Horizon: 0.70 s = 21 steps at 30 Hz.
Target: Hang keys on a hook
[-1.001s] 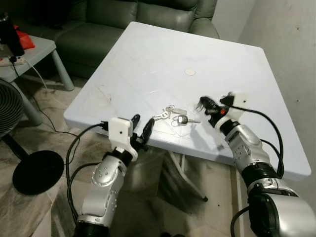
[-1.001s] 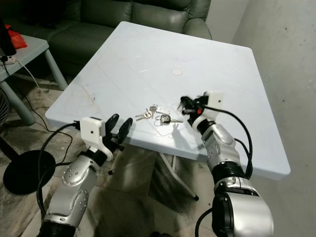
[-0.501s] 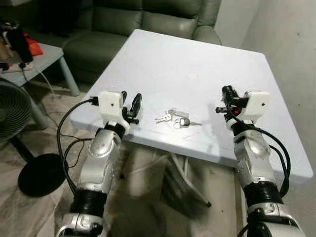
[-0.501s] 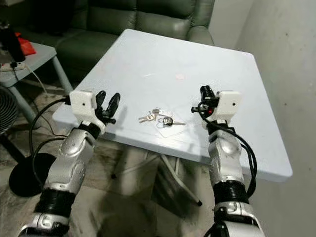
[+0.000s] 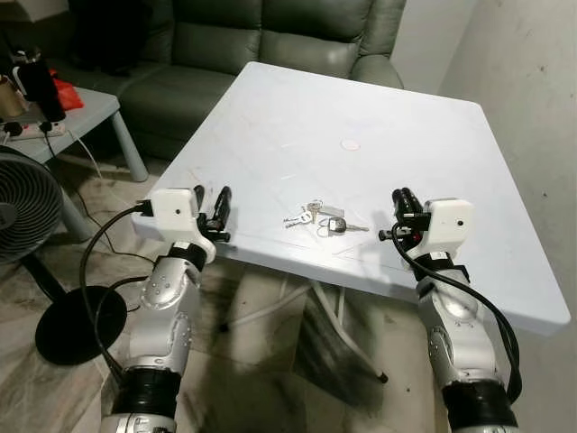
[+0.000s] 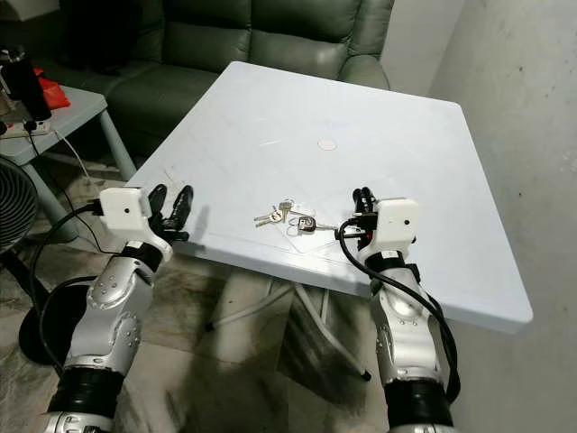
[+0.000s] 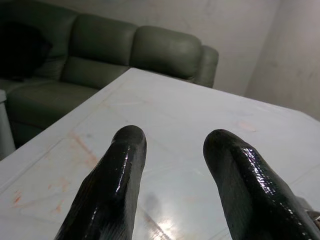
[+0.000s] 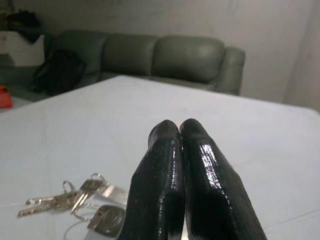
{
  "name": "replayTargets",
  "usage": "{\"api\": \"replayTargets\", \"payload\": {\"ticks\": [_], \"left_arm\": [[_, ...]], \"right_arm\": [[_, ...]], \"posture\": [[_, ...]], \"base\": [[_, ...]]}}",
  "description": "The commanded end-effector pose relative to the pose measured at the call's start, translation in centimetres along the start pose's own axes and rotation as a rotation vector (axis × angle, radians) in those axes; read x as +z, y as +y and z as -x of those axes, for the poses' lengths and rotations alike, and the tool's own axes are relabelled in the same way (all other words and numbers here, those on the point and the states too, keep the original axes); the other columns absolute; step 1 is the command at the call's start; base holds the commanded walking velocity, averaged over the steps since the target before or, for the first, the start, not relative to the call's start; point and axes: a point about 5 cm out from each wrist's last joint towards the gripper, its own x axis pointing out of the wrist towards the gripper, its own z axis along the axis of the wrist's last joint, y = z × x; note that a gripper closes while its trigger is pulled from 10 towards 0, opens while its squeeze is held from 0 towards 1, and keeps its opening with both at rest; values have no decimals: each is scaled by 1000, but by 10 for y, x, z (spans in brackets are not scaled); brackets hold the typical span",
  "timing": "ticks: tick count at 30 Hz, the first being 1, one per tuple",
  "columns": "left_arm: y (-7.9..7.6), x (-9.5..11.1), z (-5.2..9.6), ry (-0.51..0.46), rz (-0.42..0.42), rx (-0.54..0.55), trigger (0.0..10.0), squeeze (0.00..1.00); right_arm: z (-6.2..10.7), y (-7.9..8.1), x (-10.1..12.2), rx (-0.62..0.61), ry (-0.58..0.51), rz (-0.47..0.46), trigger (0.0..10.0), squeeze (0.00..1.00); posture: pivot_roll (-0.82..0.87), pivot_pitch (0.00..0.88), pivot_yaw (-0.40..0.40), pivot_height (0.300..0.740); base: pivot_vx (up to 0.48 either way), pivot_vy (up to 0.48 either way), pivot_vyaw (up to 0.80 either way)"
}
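Note:
A bunch of keys [image 5: 317, 216] on rings, with a black-headed key and a clear tag, lies near the front edge of the white table [image 5: 379, 108]. My right gripper [image 5: 402, 202] hovers just right of the keys, fingers pressed together and holding nothing; the right wrist view has the keys [image 8: 80, 202] lying to the left of it, apart from the fingertips. My left gripper [image 5: 215, 203] is open at the table's front left corner, well left of the keys. Its two fingers [image 7: 115, 185] stand apart over bare tabletop.
A dark green sofa [image 5: 270, 36] stands behind the table. A small grey side table [image 5: 68, 113] and a fan [image 5: 22, 203] with a round black base are to the left. A plain wall [image 5: 532, 81] rises on the right. A small round disc [image 5: 349, 144] lies mid-table.
The camera view has shifted. Both arms have risen a little at the table's front edge. The right gripper now sits a little farther from the keys. The keys have not moved.

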Motion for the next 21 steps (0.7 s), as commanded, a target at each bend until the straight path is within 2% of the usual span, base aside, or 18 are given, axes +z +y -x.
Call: {"api": "replayTargets", "payload": {"ticks": [1,11,16,18,21], "left_arm": [[-2,6,-1,-18,-4,-2,10000,0],[4,10,-9,14,-10,30,10000,0],[6,8,-12,27,16,44,10000,0],[5,9,-14,25,26,38,10000,0],[4,8,-19,31,21,36,10000,0]], "right_arm": [[1,-5,7,-33,-21,21,10000,0],[2,-6,9,-66,13,44,10000,0],[5,-5,8,-81,25,60,10000,0],[5,-5,10,-88,25,39,10000,0],[6,-4,10,-86,22,66,10000,0]], "posture": [[-11,0,-43,740],[-5,0,-34,740],[-22,0,-23,740],[-36,0,-18,740],[-50,0,-12,740]], "base": [[0,0,-750],[0,0,-747],[0,472,-750],[0,476,-744],[0,476,-746]]}}
